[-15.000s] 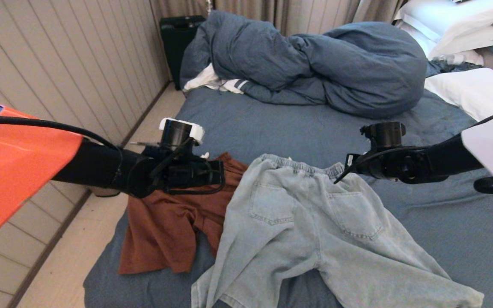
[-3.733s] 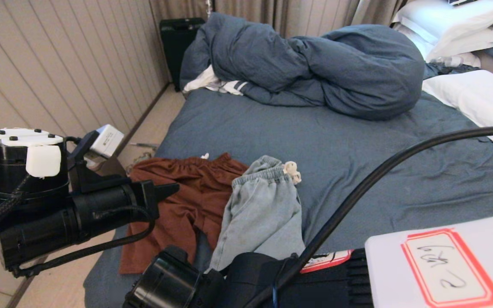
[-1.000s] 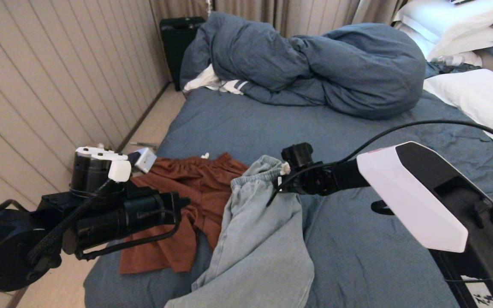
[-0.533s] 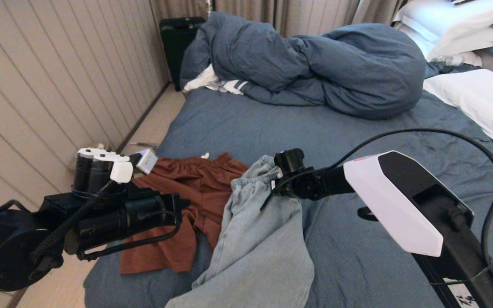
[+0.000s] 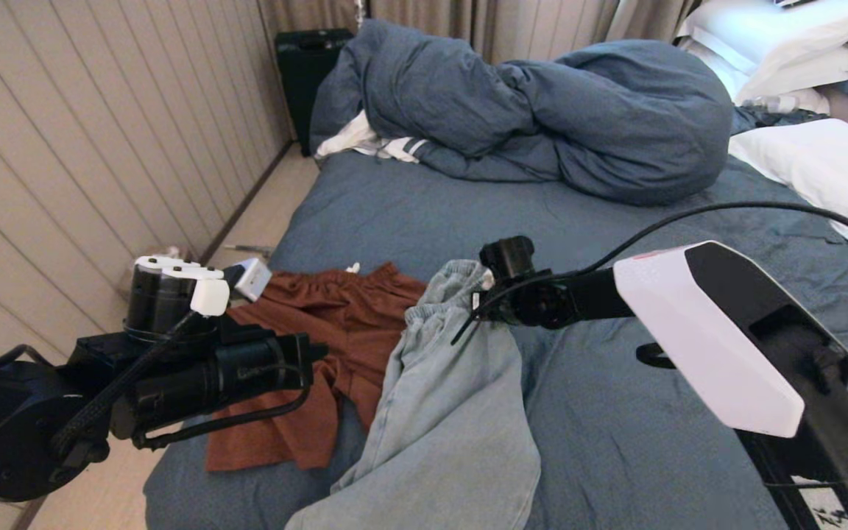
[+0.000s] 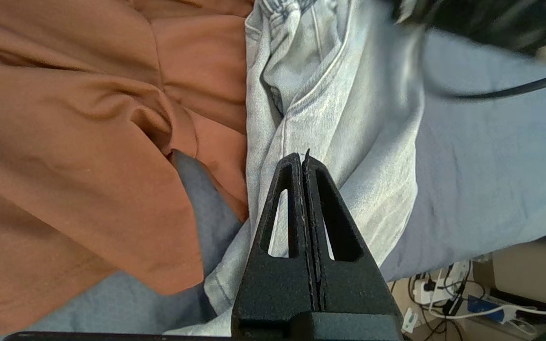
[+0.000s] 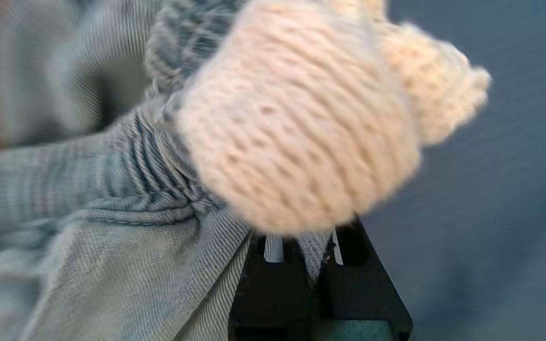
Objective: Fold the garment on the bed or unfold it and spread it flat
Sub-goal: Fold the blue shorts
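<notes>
The garment, pale blue denim trousers (image 5: pixel 453 412), lies folded lengthwise on the bed (image 5: pixel 615 243), legs trailing toward the near edge. My right gripper (image 5: pixel 481 303) is at the bunched elastic waistband (image 7: pixel 159 161), shut on a fold of denim (image 7: pixel 312 248) just below the cream drawstring knot (image 7: pixel 301 118). The waistband is lifted slightly off the sheet. My left gripper (image 6: pixel 303 158) hangs shut and empty above the trouser leg, near the bed's left edge (image 5: pixel 313 353).
Rust-brown shorts (image 5: pixel 306 368) lie beside and partly under the trousers. A bunched blue duvet (image 5: pixel 542 110) and white pillows (image 5: pixel 821 162) fill the far end. A panelled wall and a strip of floor (image 5: pixel 262 213) run along the left, with a black case (image 5: pixel 306 66) in the corner.
My right gripper's jaws have closed on the trousers' waistband, which now sits a little higher. The left arm has moved.
</notes>
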